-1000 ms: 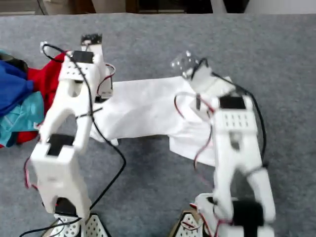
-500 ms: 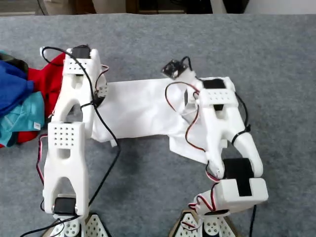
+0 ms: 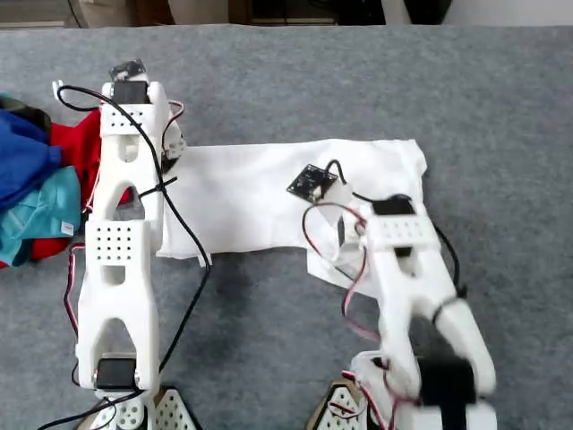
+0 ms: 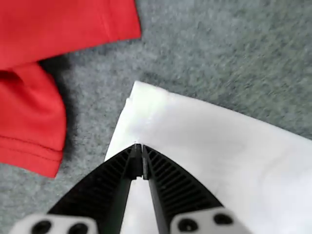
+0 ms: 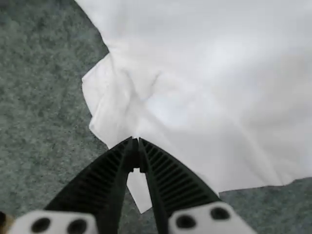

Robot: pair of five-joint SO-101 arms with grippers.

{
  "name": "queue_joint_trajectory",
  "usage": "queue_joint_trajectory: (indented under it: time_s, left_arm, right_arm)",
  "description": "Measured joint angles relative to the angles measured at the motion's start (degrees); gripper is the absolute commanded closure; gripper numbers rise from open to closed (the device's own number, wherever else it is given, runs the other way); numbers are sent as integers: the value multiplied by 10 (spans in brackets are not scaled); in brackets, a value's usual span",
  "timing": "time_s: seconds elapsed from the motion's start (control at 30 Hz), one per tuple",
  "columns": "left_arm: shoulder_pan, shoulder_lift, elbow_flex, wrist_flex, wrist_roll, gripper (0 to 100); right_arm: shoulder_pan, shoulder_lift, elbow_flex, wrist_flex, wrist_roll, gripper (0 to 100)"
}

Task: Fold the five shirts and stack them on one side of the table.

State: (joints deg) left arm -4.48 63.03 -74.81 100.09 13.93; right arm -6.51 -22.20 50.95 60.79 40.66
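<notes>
Risk: shut grippers dragging the white shirt [image 3: 251, 193] out of its fold.
I see the left gripper [image 4: 138, 163], fingers together, poised over the shirt's corner beside the red shirt [image 4: 29, 112]. The right gripper [image 5: 136, 156], fingers likewise together, is over the loose near flap. Lowered unopened, either could bunch cloth. Shirt lies mid-way across the table [image 3: 501, 107].

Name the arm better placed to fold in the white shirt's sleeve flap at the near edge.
Right. The right gripper hangs directly over that crumpled flap of the white shirt; the left gripper is at the far corner, beside the red shirt.
</notes>
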Motion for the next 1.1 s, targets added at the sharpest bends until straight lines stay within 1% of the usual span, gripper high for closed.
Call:
queue_joint_trajectory:
  time_s: [0.13, 0.23, 0.33, 0.53, 0.67, 0.8, 1.0, 1.1]
  left_arm:
    - [0, 0, -17, 0, 0, 978]
    - [0, 0, -18, 0, 0, 979]
    - [0, 0, -18, 0, -2, 980]
    - [19, 0, -18, 1, -31, 980]
    - [26, 0, -18, 1, -33, 980]
    - [26, 0, -18, 1, -33, 980]
    - [26, 0, -18, 1, -33, 980]
    - [26, 0, -18, 1, -33, 980]
  right_arm:
    - [0, -112, 1, 22, 19, 997]
    - [-1, -144, 0, 18, 21, 997]
    - [0, -131, 0, -11, 21, 997]
    - [0, -12, 0, -73, 21, 997]
    - [1, 34, 0, -82, 21, 997]
    - [-3, 34, 18, -82, 21, 997]
    - [-62, -18, 105, -82, 41, 997]
    - [-84, -56, 120, -82, 42, 997]
